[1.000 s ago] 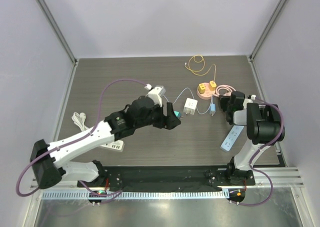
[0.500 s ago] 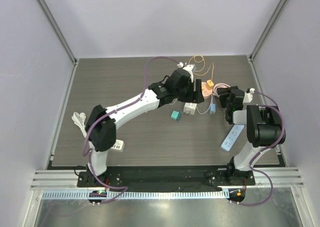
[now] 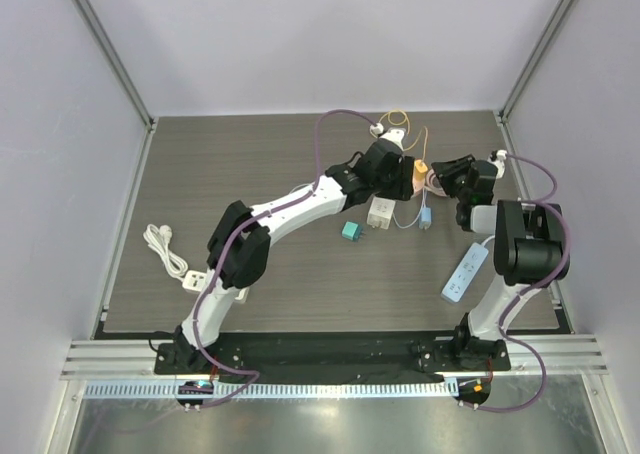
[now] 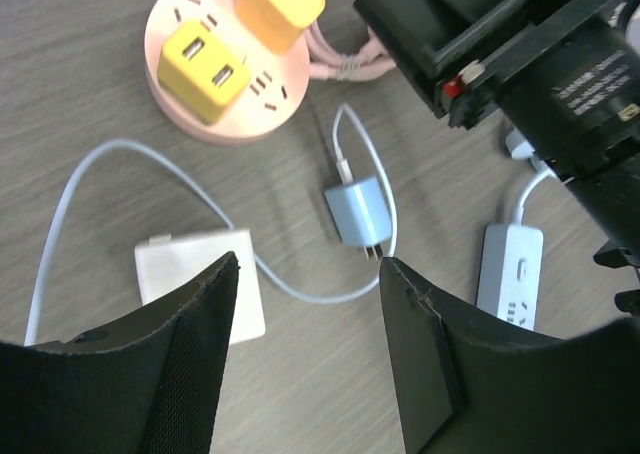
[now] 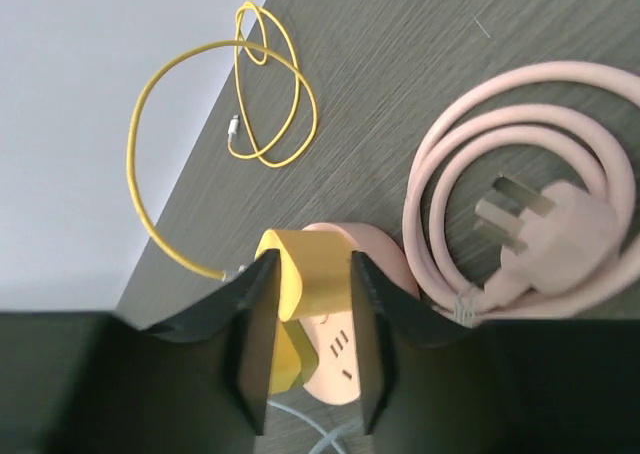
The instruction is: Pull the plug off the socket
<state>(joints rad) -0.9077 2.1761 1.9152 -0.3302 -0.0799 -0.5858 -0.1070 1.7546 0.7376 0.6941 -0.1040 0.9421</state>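
A round pink socket (image 4: 215, 129) lies on the table at the back right with two yellow plugs in it. The nearer yellow plug (image 4: 205, 69) stands free. My right gripper (image 5: 310, 264) is partly open near the other yellow plug (image 5: 318, 289), not yet gripping it, and this plug still sits in the pink socket (image 5: 350, 369). In the top view the right gripper (image 3: 440, 171) reaches the socket from the right. My left gripper (image 4: 305, 364) hangs open just left of it, above the white and blue adapters, holding nothing. The left gripper (image 3: 402, 182) hides most of the socket from above.
A white adapter (image 4: 200, 279) and a blue adapter (image 4: 357, 212) joined by a pale cable lie beneath the left gripper. A white power strip (image 3: 463, 274) lies right, a teal plug (image 3: 351, 231) in the middle. A coiled pink cord (image 5: 560, 234), yellow cable (image 5: 250, 104) and white cord (image 3: 165, 249) lie about.
My left arm has swung from the table's middle to the socket, leaving the teal plug on the table, and its jaws have narrowed. My right gripper reached the socket and opened partly near a yellow plug.
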